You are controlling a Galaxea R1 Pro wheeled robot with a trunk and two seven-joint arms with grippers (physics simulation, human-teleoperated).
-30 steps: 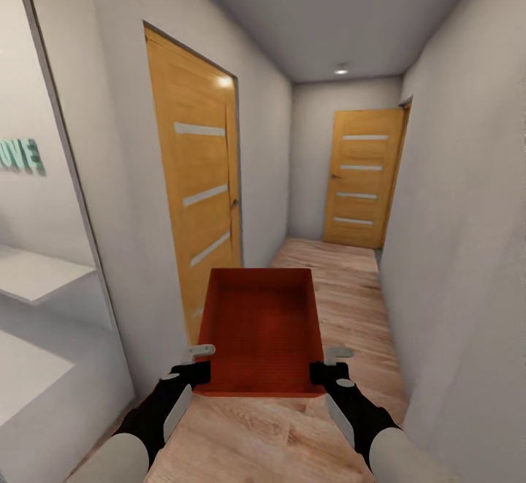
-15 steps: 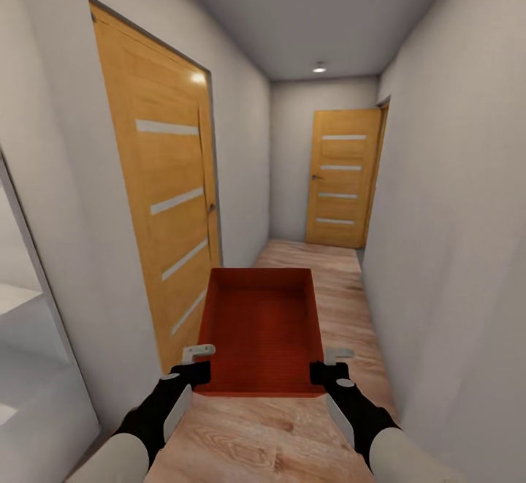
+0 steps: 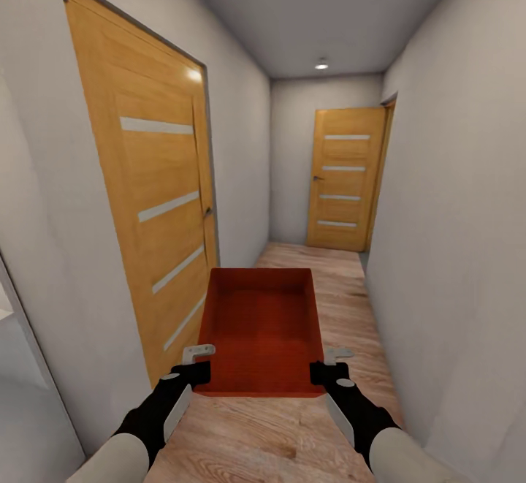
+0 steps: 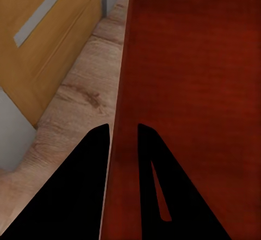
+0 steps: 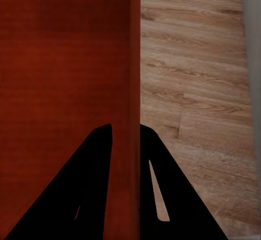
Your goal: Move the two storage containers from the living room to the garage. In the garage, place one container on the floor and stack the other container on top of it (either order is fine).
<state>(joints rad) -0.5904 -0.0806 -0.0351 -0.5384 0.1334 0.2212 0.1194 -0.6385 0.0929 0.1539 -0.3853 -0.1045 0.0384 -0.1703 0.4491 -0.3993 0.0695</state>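
Narrow corridor, white-grey walls, light wood plank floor (image 3: 351, 300). One orange-wood door (image 3: 157, 198) with four horizontal glass slits on the left wall, close by; a second like door (image 3: 345, 178) at the far end, open. A ceiling lamp (image 3: 321, 65) is lit near the far end.

One storage container (image 3: 263, 329), orange-red, lidless, is carried level in front of the robot, above the planks, long axis pointing down the corridor. Nothing lies inside it.

The left gripper (image 3: 196, 366) has the container's near left corner; the right gripper (image 3: 327, 367) has the near right corner. Both sit at the near end of the bin, so the bin reaches forward from them.

Left wrist view: the two dark fingers (image 4: 81, 196) straddle the container's left wall (image 4: 122, 115), one outside, one inside, closed against it. The near door and the floor lie to the outer side.

Right wrist view: the same pinch, the fingers (image 5: 179, 196) closed on either face of the right wall (image 5: 134, 87), ribbed bottom on one side, planks on the other.
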